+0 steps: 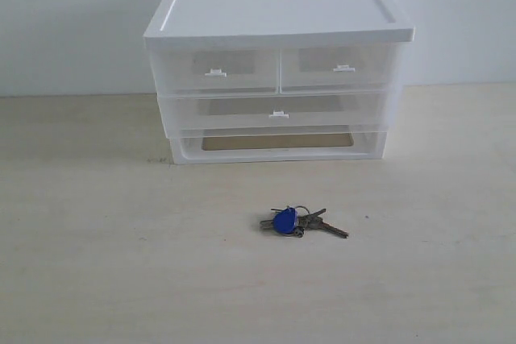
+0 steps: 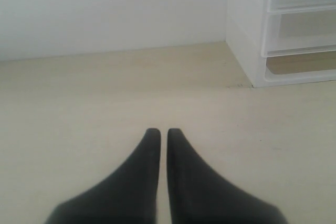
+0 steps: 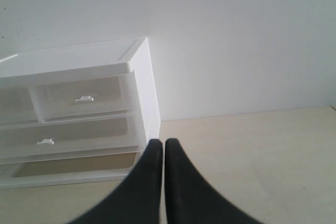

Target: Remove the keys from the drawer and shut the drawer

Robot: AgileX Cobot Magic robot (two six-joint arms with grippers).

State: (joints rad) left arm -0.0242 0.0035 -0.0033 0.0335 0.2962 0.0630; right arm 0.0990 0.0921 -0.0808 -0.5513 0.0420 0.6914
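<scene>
The keys (image 1: 297, 222), silver-grey with a round blue fob, lie flat on the pale table in front of the drawer unit in the exterior view. The drawer (image 1: 216, 71), the left one of the top pair with a small white tab handle, sits pushed in flush with its twin. Neither arm shows in the exterior view. My left gripper (image 2: 163, 131) is shut with nothing between its black fingers, well above bare table beside the unit's side. My right gripper (image 3: 161, 142) is shut and empty too, near the unit's other side. The keys show in neither wrist view.
The white translucent drawer unit (image 1: 278, 7) stands at the back against a white wall. Its right top drawer (image 1: 343, 67) and full-width middle drawer (image 1: 278, 112) are pushed in; the lowest slot (image 1: 278, 142) is an open frame with table showing through.
</scene>
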